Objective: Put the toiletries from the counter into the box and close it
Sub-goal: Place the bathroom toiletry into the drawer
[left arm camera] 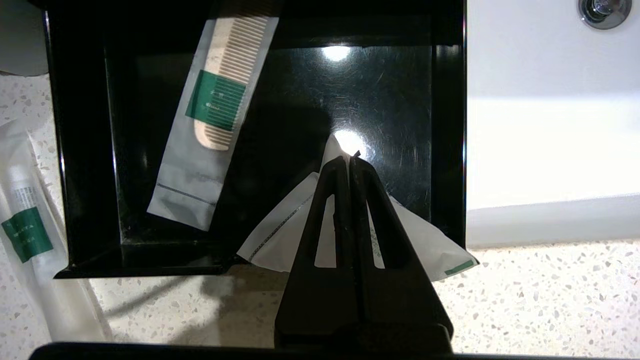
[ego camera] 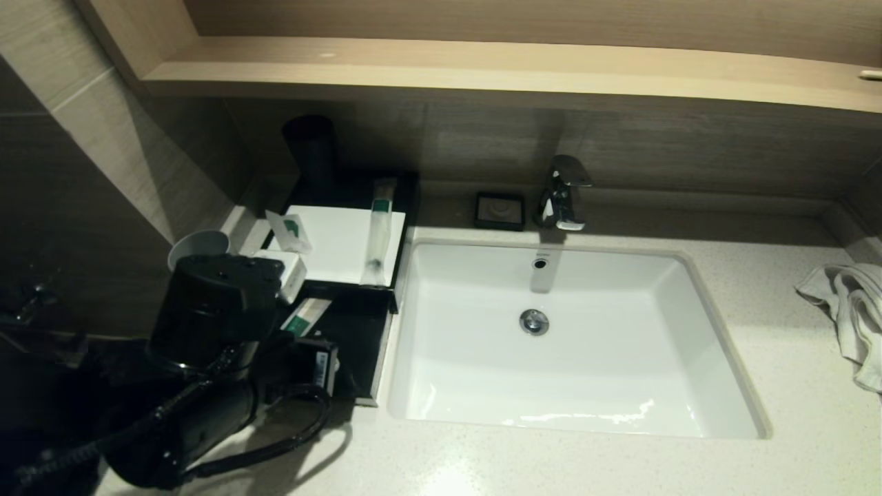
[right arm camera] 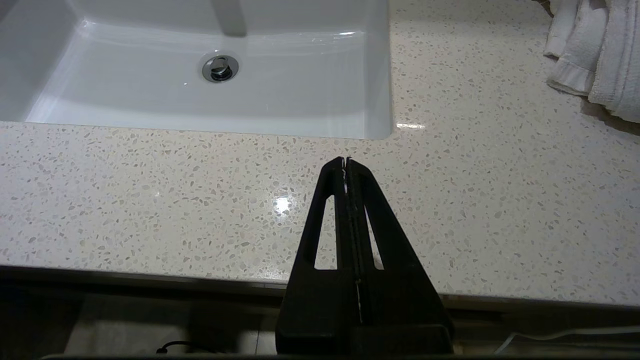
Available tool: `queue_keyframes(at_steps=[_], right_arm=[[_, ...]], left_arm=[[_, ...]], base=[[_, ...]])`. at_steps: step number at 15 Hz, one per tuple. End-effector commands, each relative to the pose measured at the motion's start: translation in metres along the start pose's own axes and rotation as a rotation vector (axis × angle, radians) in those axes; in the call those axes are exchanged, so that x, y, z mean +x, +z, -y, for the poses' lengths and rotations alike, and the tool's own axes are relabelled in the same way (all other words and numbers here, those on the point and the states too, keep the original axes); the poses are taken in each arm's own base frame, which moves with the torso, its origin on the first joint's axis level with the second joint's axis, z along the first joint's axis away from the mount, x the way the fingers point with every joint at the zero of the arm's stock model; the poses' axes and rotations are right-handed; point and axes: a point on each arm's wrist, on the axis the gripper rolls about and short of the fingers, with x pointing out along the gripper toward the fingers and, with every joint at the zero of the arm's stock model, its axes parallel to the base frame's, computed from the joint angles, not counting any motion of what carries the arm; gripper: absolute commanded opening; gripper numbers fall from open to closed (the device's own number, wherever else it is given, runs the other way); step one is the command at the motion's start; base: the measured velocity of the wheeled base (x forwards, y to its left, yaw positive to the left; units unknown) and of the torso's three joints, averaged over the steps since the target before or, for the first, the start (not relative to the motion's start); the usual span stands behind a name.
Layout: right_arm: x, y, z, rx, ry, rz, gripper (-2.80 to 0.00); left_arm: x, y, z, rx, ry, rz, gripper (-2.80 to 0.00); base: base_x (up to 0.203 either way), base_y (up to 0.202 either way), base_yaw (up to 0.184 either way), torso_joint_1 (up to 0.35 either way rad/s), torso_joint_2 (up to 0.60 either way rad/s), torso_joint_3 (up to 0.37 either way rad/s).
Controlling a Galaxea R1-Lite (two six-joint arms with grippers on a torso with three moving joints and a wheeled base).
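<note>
The black box (left arm camera: 85, 150) stands open on the counter left of the sink. A packaged comb (left arm camera: 215, 115) lies inside it; it also shows in the head view (ego camera: 306, 315). My left gripper (left arm camera: 348, 159) is shut on a white sachet (left arm camera: 280, 235) and holds it over the box's near edge. A packet with a green label (left arm camera: 25, 225) lies on the counter beside the box. In the head view a small sachet (ego camera: 289, 231) and a long toothbrush packet (ego camera: 379, 231) lie on a white panel (ego camera: 337, 248) behind the box. My right gripper (right arm camera: 346, 160) is shut and empty, above the counter's front edge.
The white sink (ego camera: 572, 344) with its faucet (ego camera: 561, 193) fills the middle. A towel (ego camera: 851, 310) lies at the right. A cup (ego camera: 196, 244), a small white box (ego camera: 286, 272), a black soap dish (ego camera: 499, 210) and a black cylinder (ego camera: 310, 148) stand nearby. My left arm (ego camera: 213, 310) hides the box's near part.
</note>
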Motion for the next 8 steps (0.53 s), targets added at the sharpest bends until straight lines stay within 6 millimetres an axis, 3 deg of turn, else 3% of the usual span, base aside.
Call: queue_keyframes(at_steps=[1,8], right_arm=[[0.000,0.000,0.000,-0.001,0.000,0.000,-2.80],[0.000,0.000,0.000,-0.001,0.001,0.000,-2.80]], left_arm=[[0.013,0.000,0.006,0.009,0.009,-0.022,-2.80],[0.028,0.002,0.013,0.019,0.013,-0.039,-2.80]], base=[[0.000,0.000,0.000,0.000,0.00,0.000],[0.000,0.000,0.000,0.000,0.00,0.000]])
